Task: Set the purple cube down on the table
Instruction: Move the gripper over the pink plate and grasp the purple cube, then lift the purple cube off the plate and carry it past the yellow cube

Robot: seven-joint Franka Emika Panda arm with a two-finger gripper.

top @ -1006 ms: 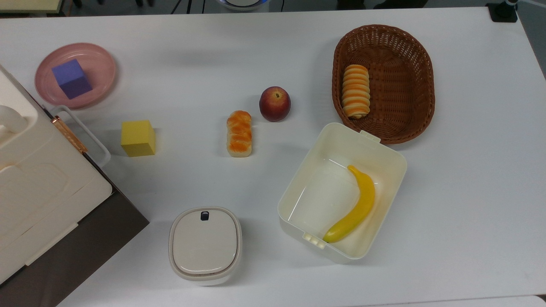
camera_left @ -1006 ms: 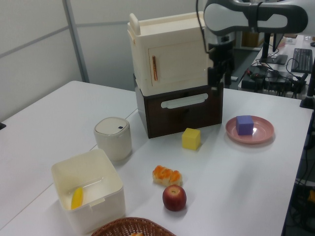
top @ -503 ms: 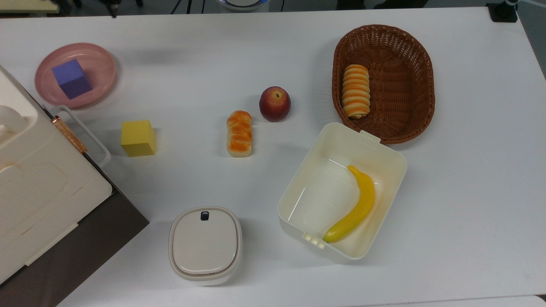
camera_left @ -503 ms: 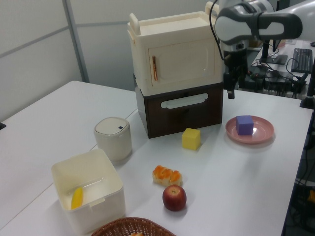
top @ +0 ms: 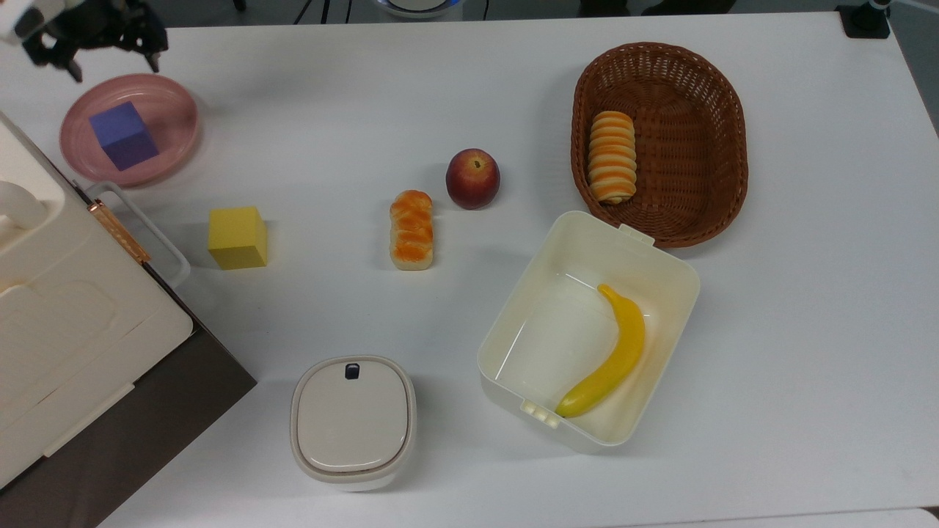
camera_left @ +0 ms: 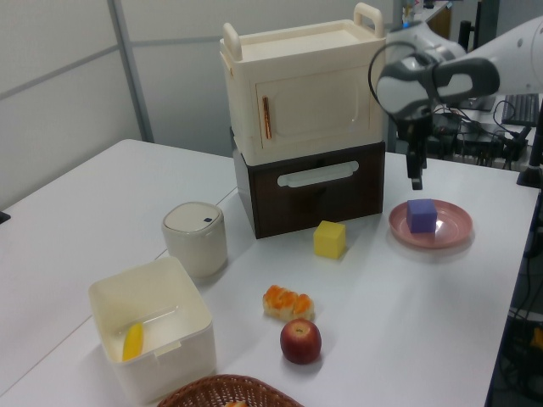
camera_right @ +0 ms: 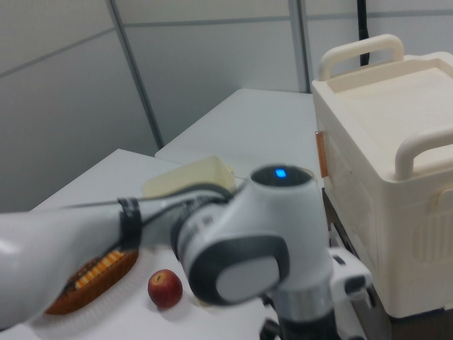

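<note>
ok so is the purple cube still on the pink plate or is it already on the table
On the plate. The purple cube sits inside the pink plate, not on the table; the gripper hovers beside it, not holding it.

Even, bright overhead light fills all three views. In the top view the table reads near-white without blown glare, and shadows are soft and short: a faint one beside the yellow cube, another under the apple, a diffuse grey patch at upper centre left. The gripper at the upper left corner is motion-blurred. The left view is softer overall; the arm at upper right is smeared, and the plate casts a thin shadow. In the right view the arm fills the lower centre, out of focus, with a small blue light glowing on it; the background stays dimmer and greyer.
</note>
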